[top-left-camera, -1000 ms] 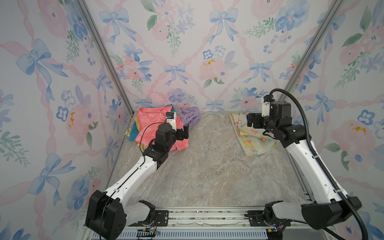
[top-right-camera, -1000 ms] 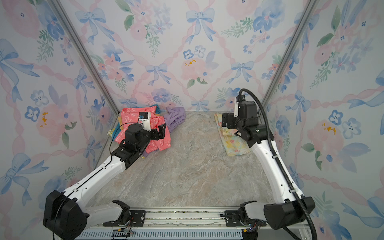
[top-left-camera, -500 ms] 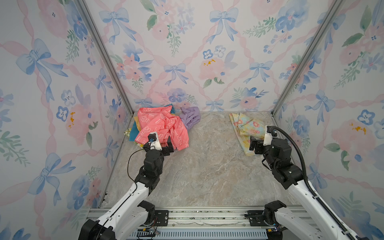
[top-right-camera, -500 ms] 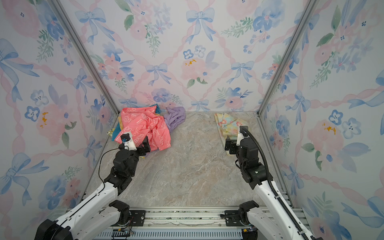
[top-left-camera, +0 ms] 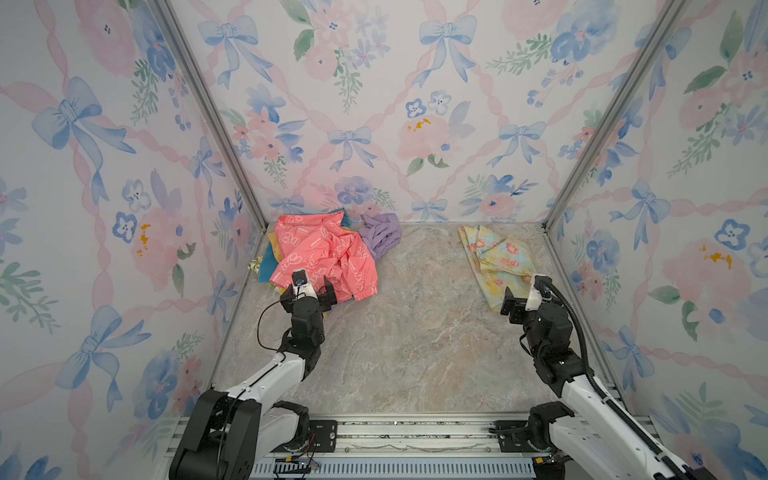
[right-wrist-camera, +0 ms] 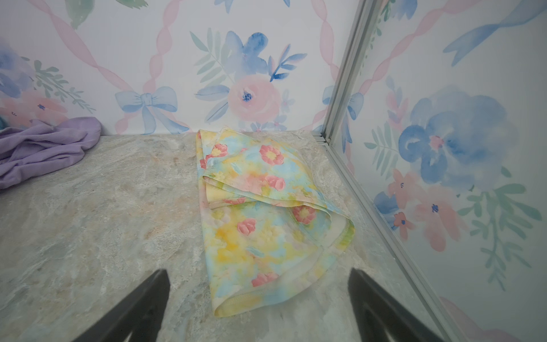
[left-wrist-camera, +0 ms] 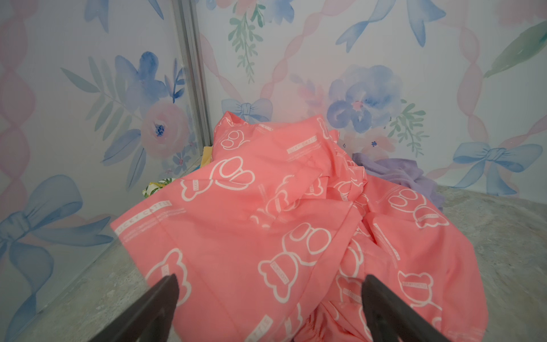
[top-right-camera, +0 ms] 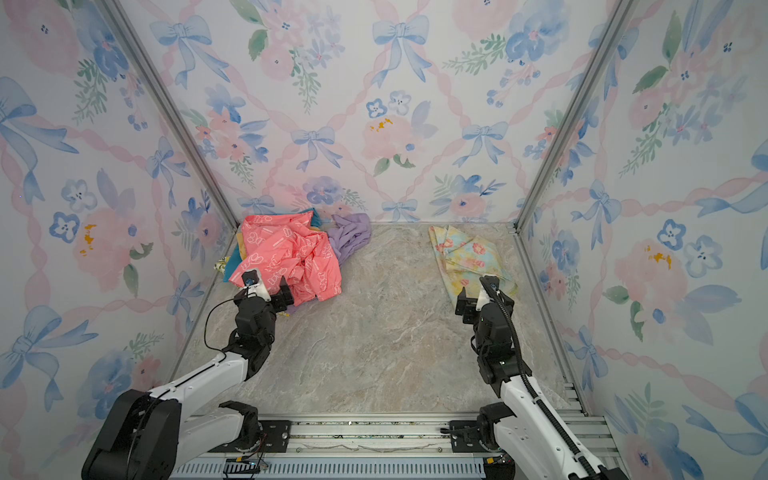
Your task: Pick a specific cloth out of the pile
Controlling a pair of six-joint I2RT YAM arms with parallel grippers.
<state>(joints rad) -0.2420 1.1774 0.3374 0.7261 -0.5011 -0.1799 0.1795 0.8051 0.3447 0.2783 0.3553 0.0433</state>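
You are seeing the job seemingly done: the cloth (top-left-camera: 494,259) is lying alone at the right of both top views, well apart from the pile (top-left-camera: 324,253), with the left fingers (left-wrist-camera: 154,308) and right fingers (right-wrist-camera: 145,308) gaping, empty.

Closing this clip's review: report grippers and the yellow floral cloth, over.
Left gripper open, empty, facing the pile. Right gripper open, empty, short of the yellow floral cloth. Cloth apart from pile, nothing on it.
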